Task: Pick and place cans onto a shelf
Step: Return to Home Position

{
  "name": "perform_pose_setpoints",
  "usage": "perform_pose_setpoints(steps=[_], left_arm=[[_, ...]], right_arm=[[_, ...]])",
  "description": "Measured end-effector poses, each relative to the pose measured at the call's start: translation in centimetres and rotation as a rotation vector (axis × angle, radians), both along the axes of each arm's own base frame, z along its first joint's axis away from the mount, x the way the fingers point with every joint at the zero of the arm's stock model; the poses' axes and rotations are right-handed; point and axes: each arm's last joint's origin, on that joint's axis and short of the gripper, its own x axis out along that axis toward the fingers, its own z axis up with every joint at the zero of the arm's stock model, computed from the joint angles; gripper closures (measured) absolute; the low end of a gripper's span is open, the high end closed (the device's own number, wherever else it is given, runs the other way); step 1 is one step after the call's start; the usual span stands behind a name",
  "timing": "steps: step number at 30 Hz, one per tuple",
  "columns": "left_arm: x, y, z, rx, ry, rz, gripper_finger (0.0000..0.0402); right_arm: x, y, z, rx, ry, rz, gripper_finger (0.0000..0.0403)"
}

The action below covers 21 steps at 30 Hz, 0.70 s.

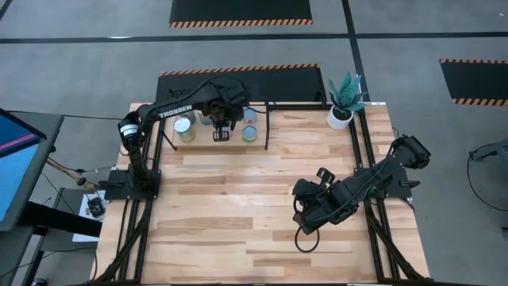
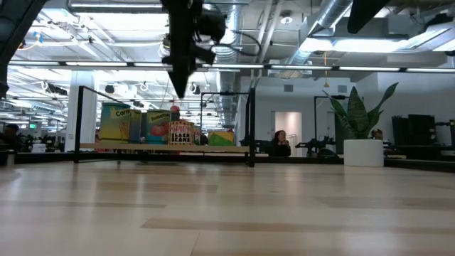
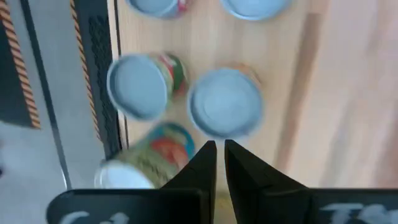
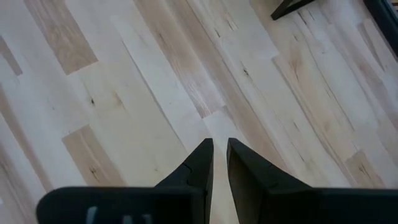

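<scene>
Our left pincer [image 3: 219,144] hangs closed and empty above the cans [image 3: 225,102] on the shelf [image 2: 213,148], at the far left corner of the surface. Next, we judge, it shifts a little toward the middle. The right pincer [image 4: 219,142] waits, partly open.

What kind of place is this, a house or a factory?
Most likely a robot lab in a big open hall: bare pipes and ducts overhead, striped floor mats, and a robot's left gripper and right gripper over a table.
</scene>
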Motion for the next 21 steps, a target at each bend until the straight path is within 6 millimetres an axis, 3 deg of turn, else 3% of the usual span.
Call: perform_pose_setpoints(steps=[5,11,16,21], left_arm=[[-0.7,-2.9,3.8,-0.058,0.034,0.074,0.0379],[-1.4,-6.5,6.3,-0.135,-0.122,0.101,0.0379],[-1.9,-9.7,6.3,-0.119,-0.220,0.208,0.0379],[-0.3,-13.8,4.1,-0.095,-0.289,0.134,0.0379]], right_arm=[[0.0,0.0,0.0,0.001,-0.002,-0.001,0.0333],[0.2,0.3,0.0,0.020,-0.031,0.003,0.0333],[0.1,1.1,-0.8,0.035,-0.048,0.028,0.0333],[0.0,1.8,-1.3,0.049,-0.069,0.049,0.0333]])
